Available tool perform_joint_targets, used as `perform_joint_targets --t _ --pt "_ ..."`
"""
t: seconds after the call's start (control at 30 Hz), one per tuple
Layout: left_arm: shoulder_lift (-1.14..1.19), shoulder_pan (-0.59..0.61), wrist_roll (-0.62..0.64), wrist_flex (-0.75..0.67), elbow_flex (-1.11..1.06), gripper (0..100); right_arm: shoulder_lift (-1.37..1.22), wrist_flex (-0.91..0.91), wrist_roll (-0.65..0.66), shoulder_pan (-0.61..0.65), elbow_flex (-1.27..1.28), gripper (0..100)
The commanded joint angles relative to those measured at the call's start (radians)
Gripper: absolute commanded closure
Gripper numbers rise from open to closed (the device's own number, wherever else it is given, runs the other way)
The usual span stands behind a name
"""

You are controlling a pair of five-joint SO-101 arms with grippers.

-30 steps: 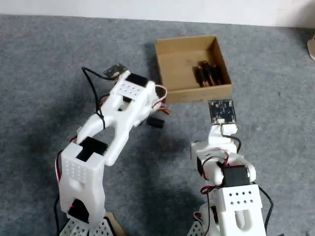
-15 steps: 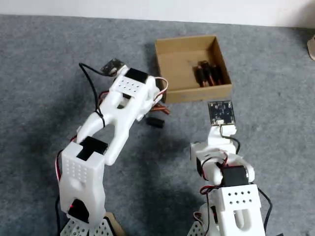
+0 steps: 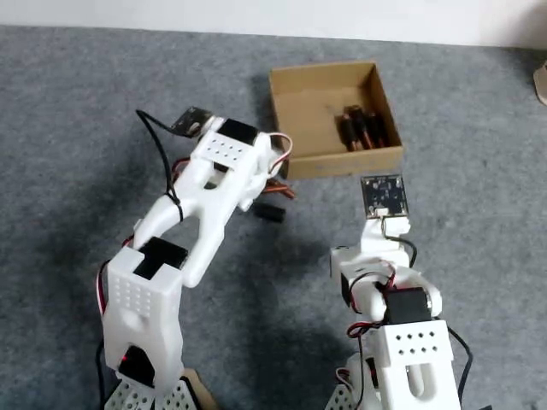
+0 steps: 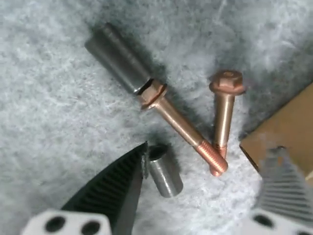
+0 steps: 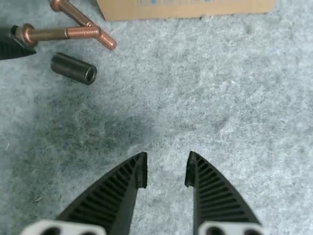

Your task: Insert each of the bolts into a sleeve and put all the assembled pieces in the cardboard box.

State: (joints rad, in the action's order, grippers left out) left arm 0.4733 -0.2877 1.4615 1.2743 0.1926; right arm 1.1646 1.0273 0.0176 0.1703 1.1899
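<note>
Two copper bolts lie crossed at their tips on the grey carpet. The head of one rests against the end of a long dark sleeve. A short dark sleeve lies beside my left gripper, which hangs open just above these parts. My right gripper is open and empty over bare carpet, a short way from the short sleeve and the bolts. The cardboard box holds several assembled pieces.
The left arm leans over the parts next to the box's near left corner. The right arm stands in front of the box wall. Grey carpet lies open to the left and right.
The left arm's wrist has shifted slightly away from me over the parts. The right arm has hardly moved.
</note>
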Motion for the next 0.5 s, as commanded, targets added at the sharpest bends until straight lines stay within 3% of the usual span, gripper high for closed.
perform_joint_targets --t 0.0,0.33,0.47 --pt "-0.016 -0.005 0.029 -0.028 -0.013 61 0.013 -0.018 0.012 0.007 -0.007 86.7" --pt "-0.027 0.030 0.097 -0.069 -0.074 61 0.013 -0.018 0.012 0.007 -0.007 86.7" --pt "-0.027 0.035 0.275 -0.037 -0.038 61 0.013 -0.019 0.012 0.007 -0.007 86.7"
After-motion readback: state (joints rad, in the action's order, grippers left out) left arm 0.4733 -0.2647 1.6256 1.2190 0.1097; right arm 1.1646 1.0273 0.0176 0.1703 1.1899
